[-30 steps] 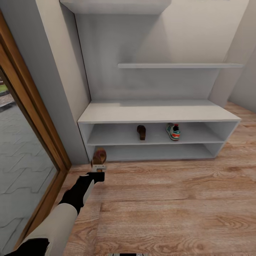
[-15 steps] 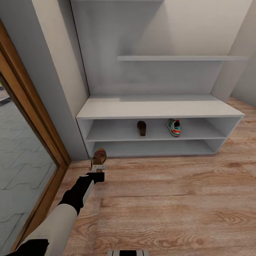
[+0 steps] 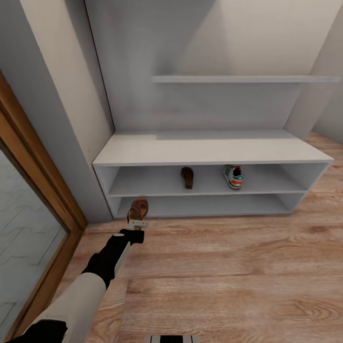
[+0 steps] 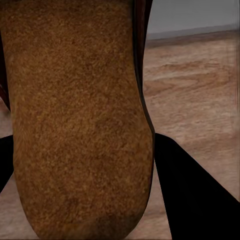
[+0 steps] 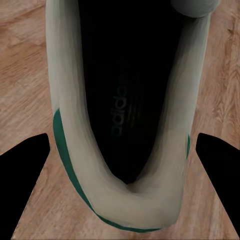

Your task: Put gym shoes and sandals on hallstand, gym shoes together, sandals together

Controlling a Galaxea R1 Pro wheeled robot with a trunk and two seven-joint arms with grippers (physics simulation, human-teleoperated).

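One dark brown sandal and one white gym shoe with green and red marks stand apart on the upper open shelf of the pale grey hallstand. My left gripper is shut on the second sandal, held toe-up just above the wood floor in front of the lower shelf's left end. Its tan sole lies between the black fingers. In the right wrist view the second gym shoe sits between the right gripper's black fingers, seen from above, over the floor.
A wood-framed glass door runs along the left, beside a grey wall pillar. A wall shelf hangs above the bench top. Plank floor spreads in front of the hallstand.
The head camera has moved, so the hallstand sits lower and further left in the picture. The left gripper with its sandal now stands nearer the lower shelf's opening.
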